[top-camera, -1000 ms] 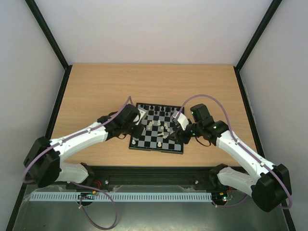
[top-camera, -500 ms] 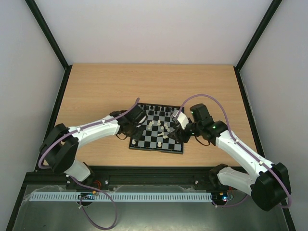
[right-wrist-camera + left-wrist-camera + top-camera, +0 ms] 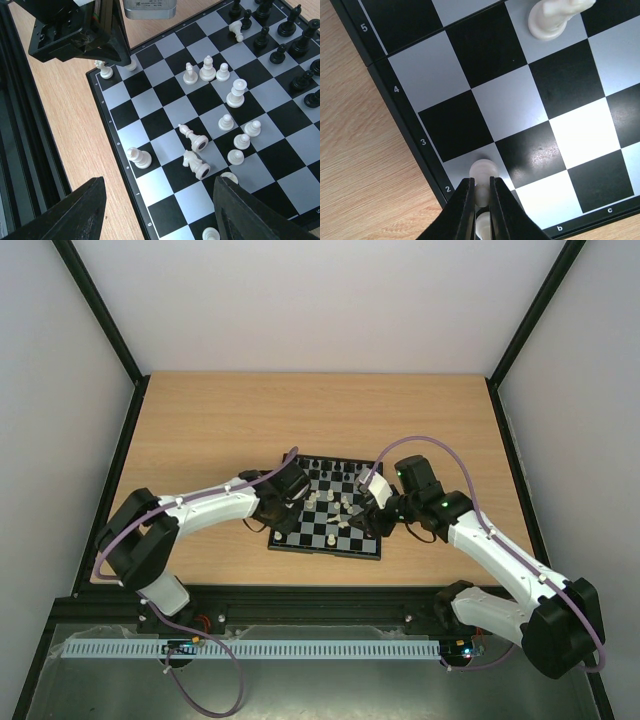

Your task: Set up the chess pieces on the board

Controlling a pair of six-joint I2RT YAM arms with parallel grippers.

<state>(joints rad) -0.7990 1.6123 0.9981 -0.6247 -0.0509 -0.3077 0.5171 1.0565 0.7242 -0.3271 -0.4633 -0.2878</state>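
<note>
The board [image 3: 325, 549] lies mid-table, with black chess pieces [image 3: 330, 466] lined along its far rows and cream-white chess pieces [image 3: 336, 502] scattered over the middle. My left gripper [image 3: 283, 508] is at the board's left edge. In the left wrist view it [image 3: 480, 184] is shut on a white pawn [image 3: 484, 169] over the pale square beside the rim's numeral 2. Open above the board's near right part is my right gripper [image 3: 159, 187]. Under it lie a toppled white bishop [image 3: 194, 139] and knight [image 3: 196, 165], with an upright white rook [image 3: 138, 157] nearby.
The wooden table [image 3: 200, 430] surrounds the board, bounded by a black frame and white walls. Another white piece [image 3: 551, 17] stands a few squares ahead of the left gripper. Black pieces [image 3: 287, 30] crowd the board's far side in the right wrist view.
The left arm has swung its elbow inward and carried its gripper a little right and forward over the board's left edge. The right arm has stayed put.
</note>
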